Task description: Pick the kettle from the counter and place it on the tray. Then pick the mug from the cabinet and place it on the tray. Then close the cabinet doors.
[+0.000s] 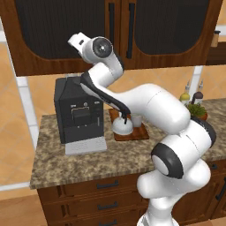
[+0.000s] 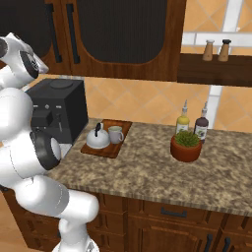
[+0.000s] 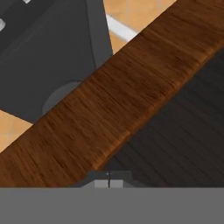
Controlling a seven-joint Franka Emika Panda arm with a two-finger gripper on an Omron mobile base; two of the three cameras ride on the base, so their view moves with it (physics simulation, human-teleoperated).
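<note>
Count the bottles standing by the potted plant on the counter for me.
2: a yellow-bodied bottle and a dark bottle stand side by side just behind the potted plant. Two small shakers sit close together on the wall shelf.

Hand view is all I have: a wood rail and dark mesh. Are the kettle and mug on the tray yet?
Observer: Yes. The kettle and the mug sit side by side on the tray.
Operator: And the cabinet doors?
Observer: Both cabinet doors look shut, their edges meeting in the middle.
Operator: Anything close to the tray?
Observer: A black coffee machine stands on the counter right beside it.
</note>
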